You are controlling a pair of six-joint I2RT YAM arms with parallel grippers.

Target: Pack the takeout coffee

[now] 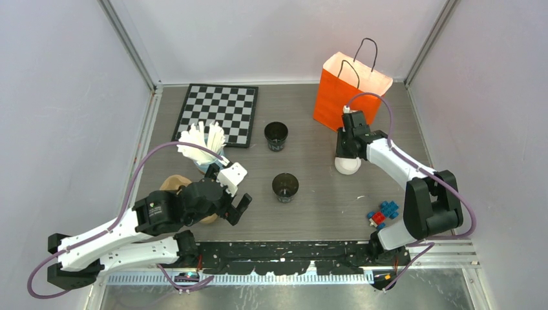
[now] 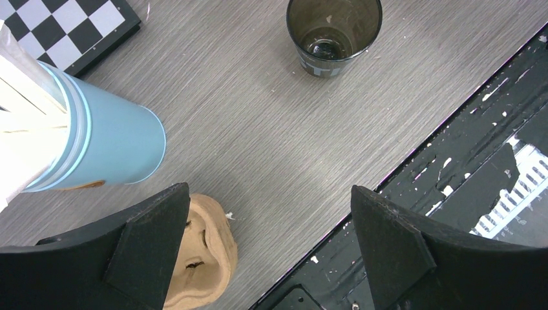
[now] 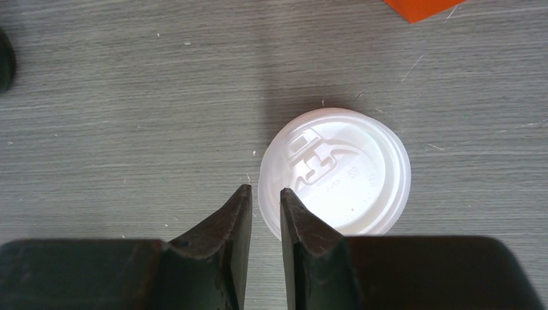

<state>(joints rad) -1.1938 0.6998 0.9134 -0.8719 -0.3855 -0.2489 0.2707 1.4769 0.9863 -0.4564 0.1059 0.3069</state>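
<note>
A black cup (image 1: 285,187) stands open mid-table, with a second cup (image 1: 276,136) at its 12 o'clock. A round white lid (image 3: 334,171) lies flat at its 3 o'clock. The right gripper (image 3: 265,190) is a little apart at the lid's rim. The left gripper (image 2: 268,190) is wide apart. The table (image 1: 323,213) is gray and the walls (image 1: 258,39) are pale.

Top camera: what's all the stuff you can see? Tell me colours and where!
black cups: 2, black, table middle, no lids
lid: 1, white, right of middle
paper bag: 1, orange, far right
chessboard: 1, black-and-white, far left
stick cup: 1, light blue, white sticks, left
ear-shaped thing: 1, tan, near left
blocks: 1 cluster, blue and red, near right
left fingers: 2, black, wide apart, empty
right fingers: 2, black, slightly apart, beside lid
</note>
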